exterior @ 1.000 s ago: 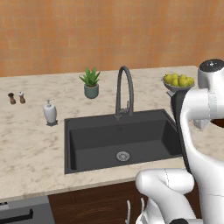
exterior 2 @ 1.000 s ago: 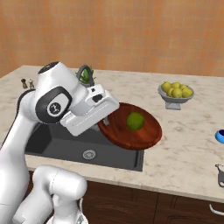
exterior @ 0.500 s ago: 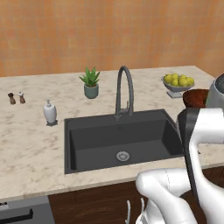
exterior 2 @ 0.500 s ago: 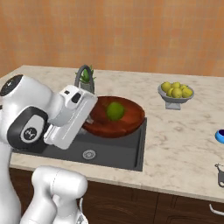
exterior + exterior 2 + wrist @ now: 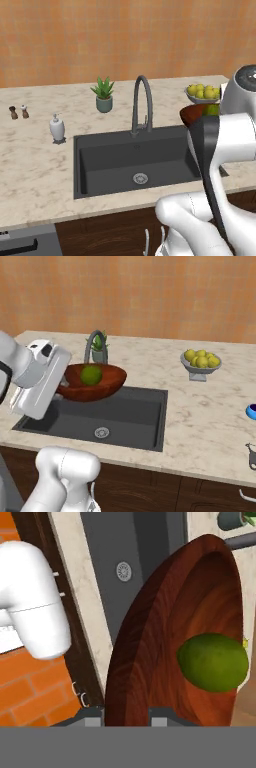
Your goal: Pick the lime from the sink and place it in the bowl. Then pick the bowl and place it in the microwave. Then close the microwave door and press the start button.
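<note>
The round, shallow, reddish-brown wooden bowl (image 5: 92, 387) is held in the air above the wide rectangular dark grey sink (image 5: 120, 418), gripped at its rim by the jaws (image 5: 126, 714) of the white arm. In the hand view the rim is seen pinched between the 2 dark finger tips (image 5: 91, 720), so the jaws are clenched on the bowl. The small, round, glossy green lime (image 5: 91, 375) is seen lying inside the bowl, against its inner wall. In the right base view the bowl is seen roughly level, over the left part of the sink and just in front of the tall arched grey faucet (image 5: 95, 342). In the left base view part of the bowl's brown rim (image 5: 192, 116) is visible beside the arm, with the lime (image 5: 212, 109) just above it.

The sink is set into a pale marbled stone surface (image 5: 210, 421), and a small round silver drain (image 5: 140, 178) is seen in its floor. A pale grey footed bowl of yellow lemons (image 5: 201, 364) stands on the surface to the right of the sink, well apart from the held bowl. Behind the sink a small potted green plant (image 5: 103, 94) is placed. Further left, a small white soap dispenser (image 5: 57, 128) and 2 small dark shakers (image 5: 18, 112) are set on the surface.
</note>
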Motion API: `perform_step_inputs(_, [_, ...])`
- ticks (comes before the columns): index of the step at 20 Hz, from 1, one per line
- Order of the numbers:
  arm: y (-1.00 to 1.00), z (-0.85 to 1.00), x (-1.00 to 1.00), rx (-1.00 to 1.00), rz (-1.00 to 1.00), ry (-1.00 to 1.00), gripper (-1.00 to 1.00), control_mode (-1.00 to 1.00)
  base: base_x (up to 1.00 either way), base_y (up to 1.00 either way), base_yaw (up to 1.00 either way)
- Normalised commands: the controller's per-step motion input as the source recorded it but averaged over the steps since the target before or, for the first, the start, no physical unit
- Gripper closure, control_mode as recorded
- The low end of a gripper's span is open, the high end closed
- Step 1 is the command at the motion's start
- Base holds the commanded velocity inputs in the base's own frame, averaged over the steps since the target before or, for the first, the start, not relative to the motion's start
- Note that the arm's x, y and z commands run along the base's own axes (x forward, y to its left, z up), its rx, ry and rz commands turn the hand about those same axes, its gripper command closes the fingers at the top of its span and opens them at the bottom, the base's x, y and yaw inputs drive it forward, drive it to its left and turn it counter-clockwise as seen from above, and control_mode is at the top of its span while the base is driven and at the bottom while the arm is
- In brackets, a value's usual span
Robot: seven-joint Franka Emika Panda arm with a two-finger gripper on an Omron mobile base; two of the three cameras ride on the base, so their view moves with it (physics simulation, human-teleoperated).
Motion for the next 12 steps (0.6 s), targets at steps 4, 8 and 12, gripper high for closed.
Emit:
perform_step_inputs(4, [0.28, 0.03, -0.29, 0.00, 0.15, 0.00, 1.00, 1.00, -0.17, 0.12, 0.03])
perform_step_inputs(8, [0.00, 0.00, 0.00, 0.00, 0.00, 0.00, 1.00, 1.00, -0.83, 0.20, 0.21])
perform_step_inputs(12, [0.00, 0.00, 0.00, 0.00, 0.00, 0.00, 1.00, 1.00, -0.74, 0.02, 0.62])
